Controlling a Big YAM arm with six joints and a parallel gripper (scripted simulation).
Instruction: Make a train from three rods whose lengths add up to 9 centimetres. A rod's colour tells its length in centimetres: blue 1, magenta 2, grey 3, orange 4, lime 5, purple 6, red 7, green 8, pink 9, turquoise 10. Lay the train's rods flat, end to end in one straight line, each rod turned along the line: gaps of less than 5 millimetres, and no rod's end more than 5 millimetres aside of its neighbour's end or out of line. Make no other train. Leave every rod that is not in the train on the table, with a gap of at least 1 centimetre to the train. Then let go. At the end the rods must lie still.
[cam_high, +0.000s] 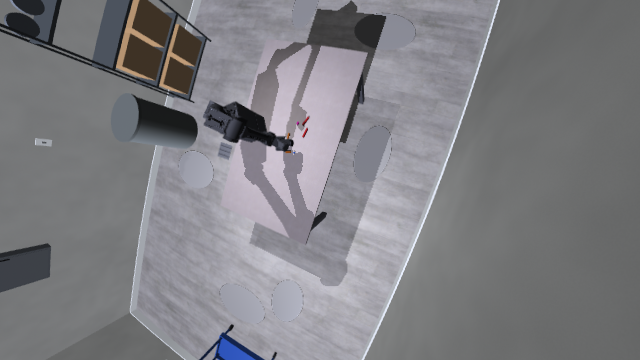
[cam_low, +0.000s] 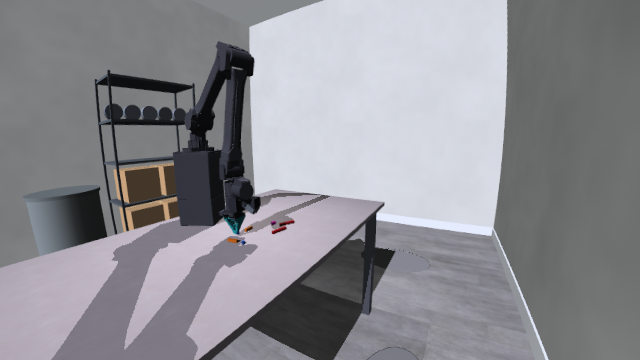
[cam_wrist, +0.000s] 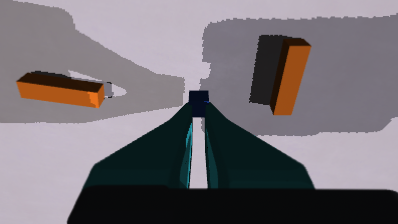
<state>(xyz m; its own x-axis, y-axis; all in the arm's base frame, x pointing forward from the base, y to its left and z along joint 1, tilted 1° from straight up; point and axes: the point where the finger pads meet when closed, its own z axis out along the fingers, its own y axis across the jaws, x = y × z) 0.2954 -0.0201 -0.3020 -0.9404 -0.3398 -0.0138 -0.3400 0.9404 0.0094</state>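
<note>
Reaches over a pale table (cam_high: 270, 192) (cam_low: 165, 285) with a black arm (cam_high: 257, 135) (cam_low: 234, 117), the gripper (cam_high: 289, 149) (cam_low: 237, 233) (cam_wrist: 198, 112) pointing down at its teal fingers (cam_low: 234, 223). Holds the claw narrow, pinching a small dark blue block (cam_wrist: 199, 97) at the very tips – seen clearly in the wrist view only. Shows one orange rod (cam_high: 288, 151) (cam_low: 233, 240) just below the fingertips in the exterior view, with a spot of blue (cam_high: 294, 153) (cam_low: 243, 242) right by its end; cannot tell whether that is the pinched block or another. Shows another orange rod (cam_high: 288, 135) (cam_low: 248, 228) near the gripper, on the side toward the red pair. In the wrist view, shows two orange rods flat on the table, to either side of the tips, well apart and turned different ways. Farther along, has two red rods (cam_high: 305, 121) (cam_high: 305, 132) (cam_low: 286, 222) (cam_low: 279, 230) lying near each other, out of line, with a short magenta rod (cam_high: 298, 123) (cam_low: 273, 223) near them. Forms no three-rod line among the rods in sight.
</note>
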